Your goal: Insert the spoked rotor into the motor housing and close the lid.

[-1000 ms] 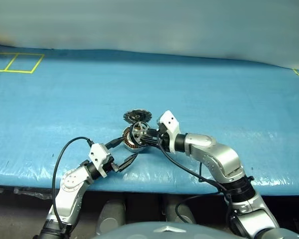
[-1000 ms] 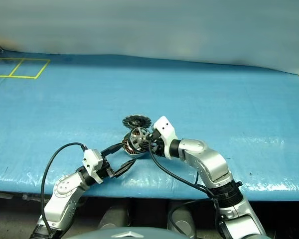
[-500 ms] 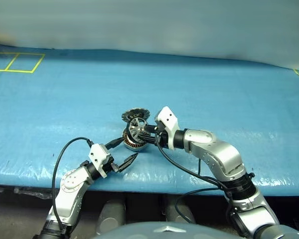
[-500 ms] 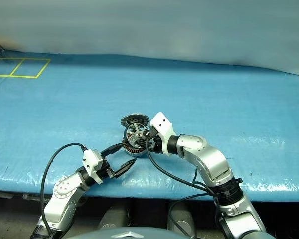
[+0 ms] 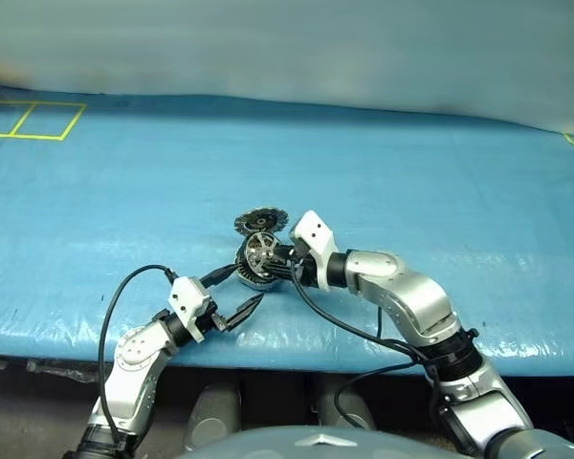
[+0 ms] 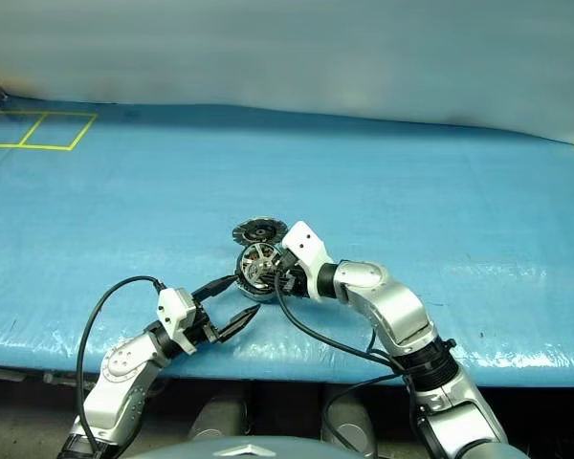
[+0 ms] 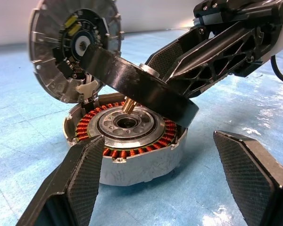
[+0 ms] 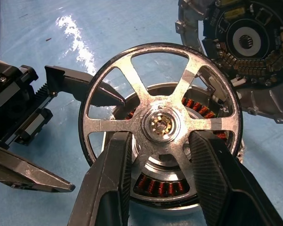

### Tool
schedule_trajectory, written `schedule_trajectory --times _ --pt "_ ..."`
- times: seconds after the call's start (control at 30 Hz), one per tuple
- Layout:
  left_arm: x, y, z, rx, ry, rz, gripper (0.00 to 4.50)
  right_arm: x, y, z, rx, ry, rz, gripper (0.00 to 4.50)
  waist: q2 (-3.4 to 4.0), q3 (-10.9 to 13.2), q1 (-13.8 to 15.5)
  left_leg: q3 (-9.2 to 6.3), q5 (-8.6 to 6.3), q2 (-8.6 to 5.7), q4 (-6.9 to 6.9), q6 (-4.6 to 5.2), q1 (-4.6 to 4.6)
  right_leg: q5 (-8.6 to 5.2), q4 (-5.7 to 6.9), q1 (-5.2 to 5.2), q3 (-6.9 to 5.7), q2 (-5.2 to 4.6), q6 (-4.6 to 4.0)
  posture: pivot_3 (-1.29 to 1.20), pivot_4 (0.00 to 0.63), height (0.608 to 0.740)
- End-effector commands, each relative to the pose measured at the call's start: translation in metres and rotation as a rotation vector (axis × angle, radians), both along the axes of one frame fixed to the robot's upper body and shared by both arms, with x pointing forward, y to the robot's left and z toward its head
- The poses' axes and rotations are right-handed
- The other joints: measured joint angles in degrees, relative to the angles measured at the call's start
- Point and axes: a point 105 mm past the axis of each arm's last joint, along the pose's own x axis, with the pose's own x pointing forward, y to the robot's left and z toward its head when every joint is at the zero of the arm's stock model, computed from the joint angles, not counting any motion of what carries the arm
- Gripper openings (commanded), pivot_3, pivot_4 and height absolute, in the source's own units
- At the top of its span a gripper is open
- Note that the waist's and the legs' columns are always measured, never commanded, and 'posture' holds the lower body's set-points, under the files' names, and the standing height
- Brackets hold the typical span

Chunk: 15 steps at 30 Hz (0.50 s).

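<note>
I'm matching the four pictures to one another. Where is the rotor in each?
Left eye: rotor centre, tilted over the housing.
Right eye: centre, same pose.
Left wrist: dark rim across the middle.
Right wrist: spoked face at centre.
Shared landmark: lid, just behind the housing.

Spoked rotor [image 8: 160, 123] tilted over motor housing [image 7: 132, 141], lid [image 5: 261, 221] just behind.

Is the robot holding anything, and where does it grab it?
The right gripper holds the spoked rotor by its hub, over the motor housing. The left gripper is open, holding nothing.
</note>
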Motion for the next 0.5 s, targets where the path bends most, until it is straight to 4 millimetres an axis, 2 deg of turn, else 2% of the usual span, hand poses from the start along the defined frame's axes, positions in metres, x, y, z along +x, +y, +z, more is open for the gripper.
schedule_trajectory --times 0.03,0.5 --pt "-0.0005 0.0008 0.0078 -0.010 -0.037 0.012 4.02 0.0019 0.0029 0.0037 -0.005 -0.029 0.009 1.48 0.00 0.00 0.00 0.00 0.00 0.00 0.00 0.00 0.01 0.00 0.00 0.00 0.00 0.00 0.00 0.00 0.150 0.740" --pt "-0.0009 0.0008 0.0068 -0.012 -0.037 0.019 4.02 0.0055 0.0010 -0.0015 -0.037 -0.023 -0.017 1.48 0.00 -0.01 -0.03 0.00 0.00 0.00 0.00 0.00 0.04 0.00 0.01 0.02 0.00 0.00 0.00 0.00 0.150 0.740"
